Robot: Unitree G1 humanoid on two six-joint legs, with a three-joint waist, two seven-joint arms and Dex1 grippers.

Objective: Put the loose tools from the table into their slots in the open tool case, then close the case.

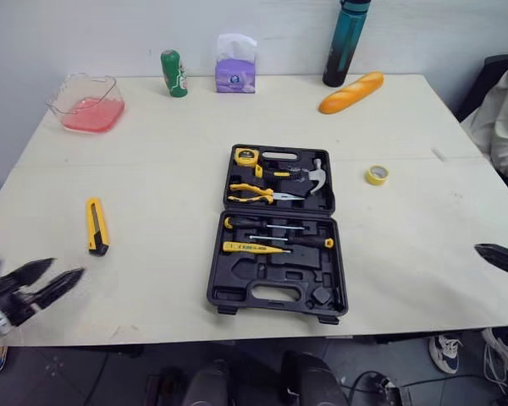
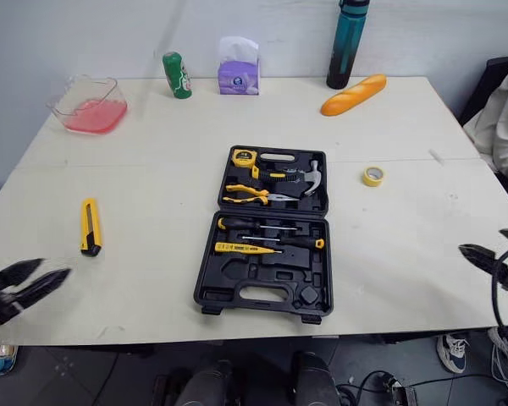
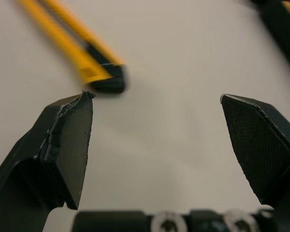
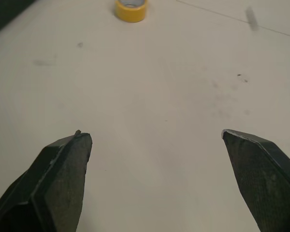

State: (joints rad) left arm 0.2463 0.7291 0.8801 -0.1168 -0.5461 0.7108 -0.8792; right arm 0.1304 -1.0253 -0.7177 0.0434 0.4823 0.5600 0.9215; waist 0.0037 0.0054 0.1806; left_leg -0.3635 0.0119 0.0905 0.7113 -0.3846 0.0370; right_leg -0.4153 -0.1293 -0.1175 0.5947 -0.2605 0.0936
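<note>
The black tool case (image 1: pixel 237 286) lies open at the table's middle. It holds a tape measure (image 1: pixel 246 156), a hammer (image 1: pixel 309 176), pliers (image 1: pixel 252 193) and screwdrivers (image 1: pixel 262 247); several slots in the near half are empty. A yellow utility knife (image 1: pixel 96 225) lies loose on the left, and a yellow tape roll (image 1: pixel 377 174) on the right. My left gripper (image 1: pixel 46 277) is open near the front left edge, short of the knife (image 3: pixel 82 53). My right gripper (image 2: pixel 483 241) is open over the table's right side, well short of the tape roll (image 4: pixel 131 8).
Along the far edge stand a pink-bottomed clear container (image 1: pixel 86 103), a green bottle (image 1: pixel 173 74), a purple tissue pack (image 1: pixel 236 64), a teal bottle (image 1: pixel 347 42) and a bread loaf (image 1: pixel 350 92). A person's sleeve (image 1: pixel 504 118) shows at the right.
</note>
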